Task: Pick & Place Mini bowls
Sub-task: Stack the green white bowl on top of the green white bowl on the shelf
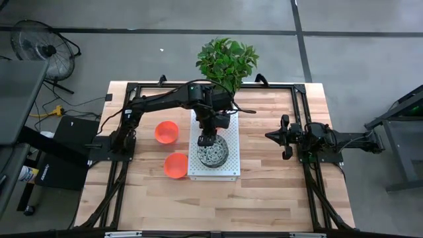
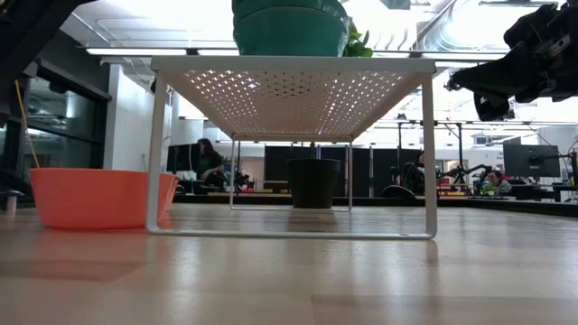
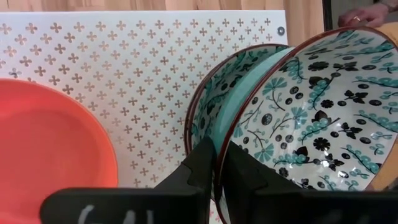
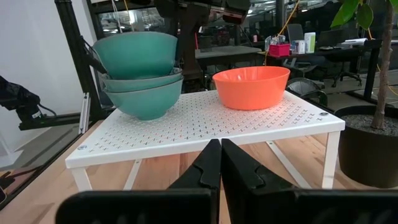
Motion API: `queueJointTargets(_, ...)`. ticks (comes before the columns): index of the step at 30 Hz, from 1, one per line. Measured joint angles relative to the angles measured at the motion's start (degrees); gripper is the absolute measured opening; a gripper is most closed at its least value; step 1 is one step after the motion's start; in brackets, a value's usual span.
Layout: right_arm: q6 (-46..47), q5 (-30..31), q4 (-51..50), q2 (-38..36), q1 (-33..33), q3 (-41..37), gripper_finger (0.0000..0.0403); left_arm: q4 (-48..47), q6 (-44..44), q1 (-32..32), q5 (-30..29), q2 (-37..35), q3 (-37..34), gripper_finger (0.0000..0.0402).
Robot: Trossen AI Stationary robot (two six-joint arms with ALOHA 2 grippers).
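Three patterned bowls (image 1: 213, 151) are stacked at the front of the white rack (image 1: 228, 170). The top bowl's rim is pinched by the left pincer (image 1: 207, 141). One orange bowl (image 4: 251, 86) sits on the rack; two (image 1: 166, 131) lie on the worktop (image 1: 264, 198) left of it. The right pincer (image 1: 285, 137) is clenched, empty, at the right.

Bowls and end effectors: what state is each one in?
Patterned bowls: three stacked on rack.
Orange bowl: upright on rack.
Two orange bowls: upright on table.
Left end effector: shut on top patterned bowl's rim.
Right end effector: shut, empty.
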Motion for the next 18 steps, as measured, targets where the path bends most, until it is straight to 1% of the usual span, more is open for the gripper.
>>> queueJointTargets(9, 0.0, 0.0, 0.0, 0.0, 0.0, 0.0, 0.0000, -0.3, 0.0, 0.0, 0.1, 0.0, 0.0, 0.0023)
queueJointTargets(14, 0.0, 0.0, 0.0, 0.0, 0.0, 0.0, 0.0000, -1.2, 0.0, 0.0, 1.5, 0.0, 0.0, 0.0024)
queueJointTargets(18, 0.0, 0.0, 0.0, 0.0, 0.0, 0.0, 0.0000, -1.7, 0.4, 0.0, 1.5, 0.0, 0.0, 0.0024)
